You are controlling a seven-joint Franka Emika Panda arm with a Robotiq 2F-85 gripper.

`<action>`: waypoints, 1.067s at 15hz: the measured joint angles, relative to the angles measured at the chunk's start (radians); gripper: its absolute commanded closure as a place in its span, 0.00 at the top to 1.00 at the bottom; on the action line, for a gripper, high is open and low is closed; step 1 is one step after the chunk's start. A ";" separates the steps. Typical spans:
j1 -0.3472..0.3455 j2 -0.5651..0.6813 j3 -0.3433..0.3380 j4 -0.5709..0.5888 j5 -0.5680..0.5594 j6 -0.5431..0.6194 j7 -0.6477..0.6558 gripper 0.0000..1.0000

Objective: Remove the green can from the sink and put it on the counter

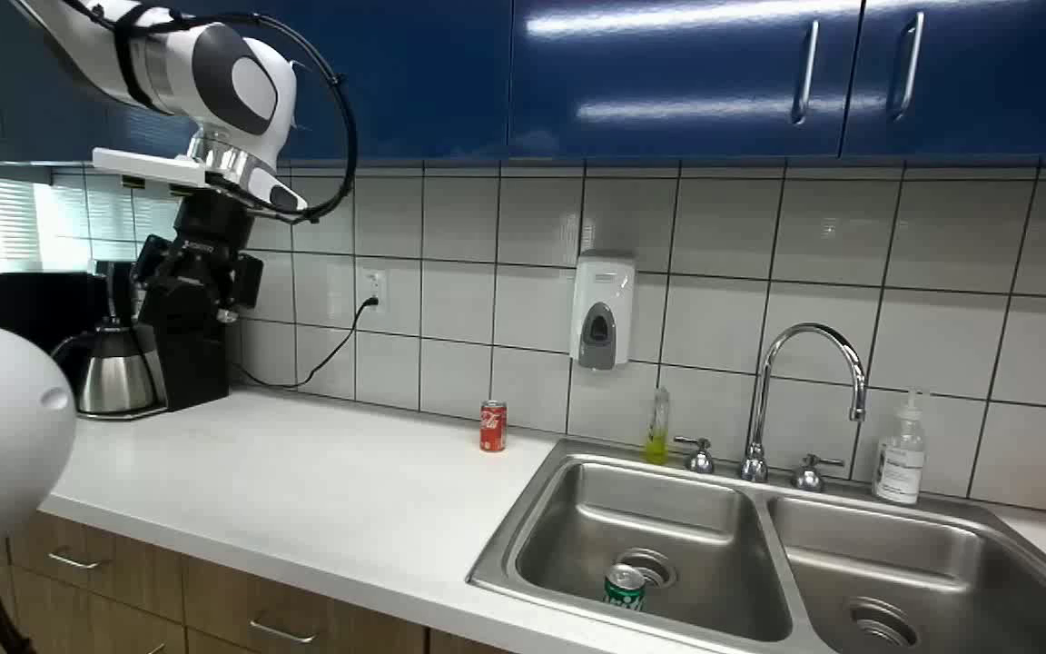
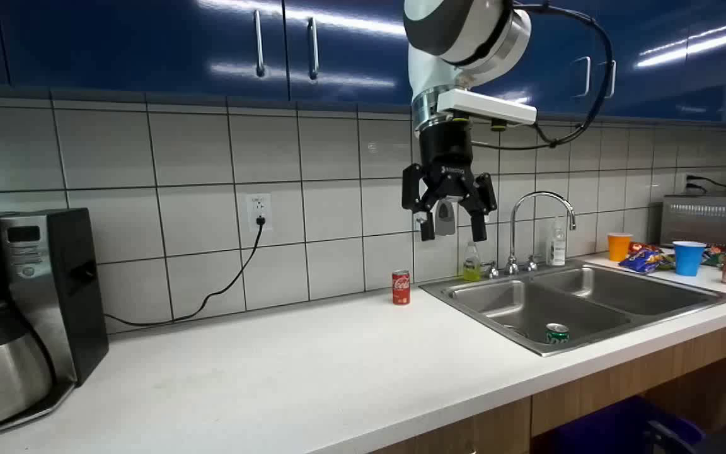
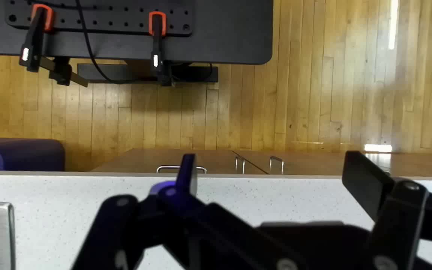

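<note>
At four o'clock in an exterior view, the sink (image 2: pixel 580 312) partly hides the green can (image 2: pixel 557 334); over the desk (image 2: pixel 262 378), empty fingers (image 2: pixel 478 227) hang wide apart.

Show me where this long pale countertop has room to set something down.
The countertop is free between the black boxy coffee maker and the stainless double-basin sink, in front of the red cylindrical can. Past the sink it's crowded: orange cup, blue cup, shiny snack bags.
</note>
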 measured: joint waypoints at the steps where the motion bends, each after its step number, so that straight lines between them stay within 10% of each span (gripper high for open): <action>1: 0.000 0.001 0.000 0.000 0.000 0.001 0.000 1.00; 16: -0.017 0.026 -0.015 0.000 0.000 0.022 0.000 1.00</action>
